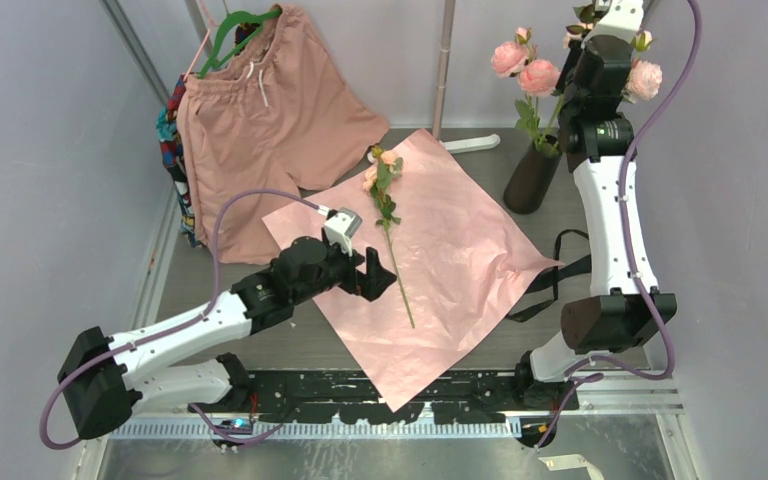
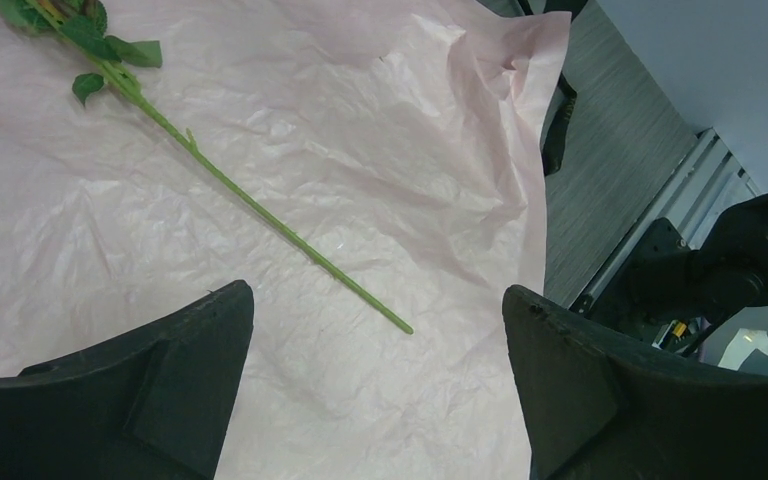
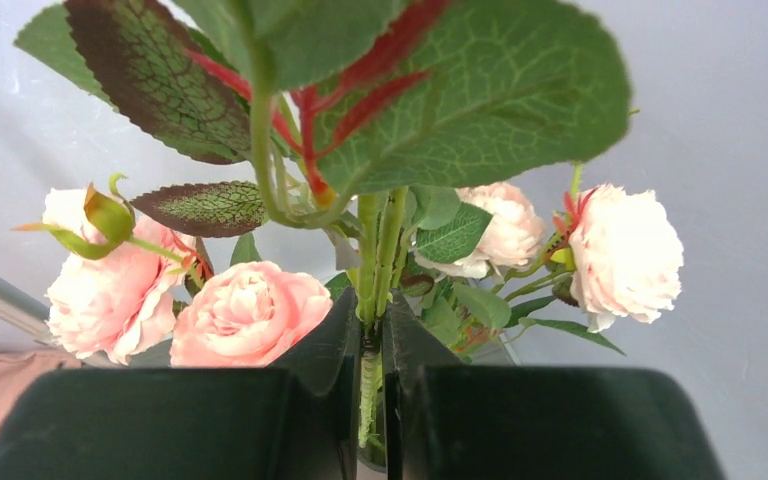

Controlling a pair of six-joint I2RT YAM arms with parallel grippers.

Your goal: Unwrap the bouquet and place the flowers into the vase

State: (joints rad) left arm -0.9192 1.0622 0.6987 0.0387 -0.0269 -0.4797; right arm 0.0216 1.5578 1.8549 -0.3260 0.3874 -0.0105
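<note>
Over the grey table (image 1: pixel 485 170), seen from overhead: a creased pink paper sheet (image 1: pixel 460 250) is spread flat, one corner toward the arm bases. A single flower (image 1: pixel 392 240), peach-pink on a long thin green stem, lies on it with the bloom at 12 o'clock and the cut end at 6, the bloom reaching the sheet's upper-left edge. The left gripper (image 1: pixel 378 278) sits just at 9 o'clock of that stem, claw spread wide, holding nothing. A tall matte black vase (image 1: pixel 531 185) stands off the sheet at its 2 o'clock, clear of the paper edge, with peach-pink rose-like flowers (image 1: pixel 525 70) rising from it. The right arm reaches up among them; its fingers are hidden from above.

Right wrist view fills that in: the right gripper (image 3: pixel 372 330) is pinched narrow on green stems of the flowers, leaves crowding overhead, plain wall behind.

Left wrist view adds the stem's tip lying short of the open fingers (image 2: pixel 160 380), with bare paper between them.

Room: a black ribbon (image 1: pixel 558 270) loops at the sheet's 3 o'clock corner. Salmon-pink shorts (image 1: pixel 270 120) on a green hanger (image 1: pixel 240 30) hang by its 11 o'clock edge. Bare tabletop shows between sheet and vase.
</note>
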